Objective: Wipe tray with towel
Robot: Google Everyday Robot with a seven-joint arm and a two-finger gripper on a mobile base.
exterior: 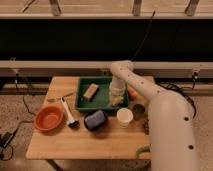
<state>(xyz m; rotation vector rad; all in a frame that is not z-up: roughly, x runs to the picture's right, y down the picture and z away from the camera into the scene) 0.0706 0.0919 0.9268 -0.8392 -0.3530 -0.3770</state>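
Observation:
The green tray (84, 106) lies at the back middle of the wooden table. My gripper (116, 100) points down into the tray's right part, near its right rim. A pale rumpled cloth, the towel (118, 101), shows at the gripper's tip, on the tray floor. A tan rectangular block (91, 91) lies in the left part of the tray, apart from the gripper.
An orange bowl (49, 118) stands at the front left, with a black-headed brush (69, 114) beside it. A dark blue object with a black rim (95, 120) and a white cup (124, 116) stand in front of the tray. A dark cup (138, 110) and a small orange thing (132, 93) are to the tray's right.

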